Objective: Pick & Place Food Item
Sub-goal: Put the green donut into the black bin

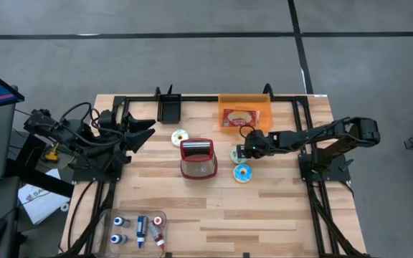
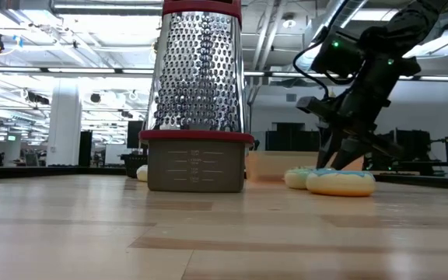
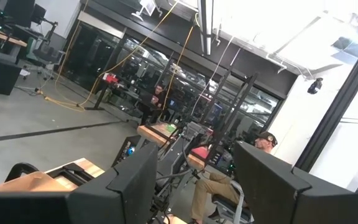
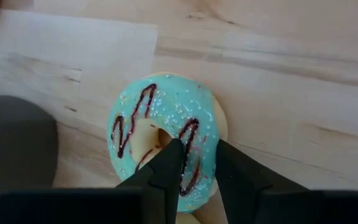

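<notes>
A donut with teal icing and dark drizzle (image 4: 160,118) lies flat on the wooden table; it also shows as the donut (image 1: 235,153) in the high view. My right gripper (image 4: 196,149) is down on it, slanting from the table's right, still part open around its ring. A second, blue-iced donut (image 1: 242,173) lies just nearer, and a third donut (image 1: 179,136) lies left of the red grater. My left gripper (image 1: 145,132) waits raised over the table's left part, open with nothing between its fingers (image 3: 129,186). My right gripper has one side of the teal donut's ring (image 4: 199,138) between its two fingers, not yet pinched. One fingertip (image 4: 169,158) stands in the donut's hole and the other (image 4: 235,168) outside the rim. The fingers slant down from above and from the table's right. The donut lies flat on the table.
A red-based metal grater (image 1: 198,158) stands upright at mid-table, left of the donuts. An orange bin (image 1: 246,100) holding a food packet sits at the far edge. A clear tray with small bottles (image 1: 138,229) lies at the near left.
</notes>
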Robot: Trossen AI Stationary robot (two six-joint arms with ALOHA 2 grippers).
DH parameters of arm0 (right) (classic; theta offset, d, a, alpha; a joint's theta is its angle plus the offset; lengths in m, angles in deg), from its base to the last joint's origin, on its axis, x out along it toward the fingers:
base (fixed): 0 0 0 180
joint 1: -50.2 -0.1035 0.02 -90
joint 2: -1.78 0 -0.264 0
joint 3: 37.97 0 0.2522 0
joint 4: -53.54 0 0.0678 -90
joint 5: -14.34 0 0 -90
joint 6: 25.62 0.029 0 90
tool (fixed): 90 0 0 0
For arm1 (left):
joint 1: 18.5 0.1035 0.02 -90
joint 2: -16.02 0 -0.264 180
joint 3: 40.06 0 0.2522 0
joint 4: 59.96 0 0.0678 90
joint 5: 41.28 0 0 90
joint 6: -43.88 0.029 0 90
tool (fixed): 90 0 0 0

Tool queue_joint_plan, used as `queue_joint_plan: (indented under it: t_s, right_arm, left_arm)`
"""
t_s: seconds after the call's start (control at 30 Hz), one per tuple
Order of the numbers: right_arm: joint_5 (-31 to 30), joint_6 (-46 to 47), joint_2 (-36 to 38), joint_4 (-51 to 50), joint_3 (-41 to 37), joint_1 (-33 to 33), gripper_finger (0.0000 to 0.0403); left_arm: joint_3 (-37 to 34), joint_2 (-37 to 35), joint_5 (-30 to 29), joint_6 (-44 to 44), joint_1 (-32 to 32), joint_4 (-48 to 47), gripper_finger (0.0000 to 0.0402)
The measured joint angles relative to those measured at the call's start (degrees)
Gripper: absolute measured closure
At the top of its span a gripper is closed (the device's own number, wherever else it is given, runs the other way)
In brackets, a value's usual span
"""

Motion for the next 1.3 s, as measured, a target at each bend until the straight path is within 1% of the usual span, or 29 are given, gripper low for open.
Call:
queue_joint_plan:
  t_s: [0.3, 0.4, 0.6, 0.73, 0.87, 0.97, 1.1, 1.3]
  right_arm:
    - [-1.3, -0.8, 0.6, 1.8, 0.3, 0.3, 0.0317]
    - [-1.7, -1.8, 2.1, 2.6, 0.9, 0.8, 0.0317]
    - [-2.6, -4.2, 7.4, 2.3, 2.5, 1.7, 0.0329]
    - [-3.4, -4.5, 12.5, 2.1, 3.7, 0.7, 0.0340]
    - [-5.8, -5.9, 16.7, 1.8, 6.9, -0.8, 0.0345]
    - [-7.7, -7.6, 18.5, 0.7, 10.1, -1.9, 0.0347]
    - [-9.1, -10.4, 18.5, -2.7, 15.2, -3.3, 0.0347]
    - [-12.5, -18.1, 15.7, -2.4, 25.0, -5.7, 0.0347]
  left_arm:
    - [0.0, 0.0, 0.0, 0.0, 0.0, 0.0, 0.0193]
    - [0.0, 0.0, 0.0, 0.0, 0.0, 0.0, 0.0193]
    - [0.0, 0.0, 0.0, 0.0, 0.0, 0.2, 0.0193]
    - [0.0, 0.0, 0.0, 0.1, 0.0, 0.2, 0.0193]
    - [0.0, 0.0, 0.0, 0.5, 0.0, 0.2, 0.0193]
    - [0.0, 0.0, 0.0, 1.4, 0.2, 0.4, 0.0193]
    - [0.0, 0.0, 0.0, 1.5, 0.6, 0.9, 0.0193]
    - [0.0, 0.6, 0.0, 1.5, 0.7, 1.0, 0.0193]
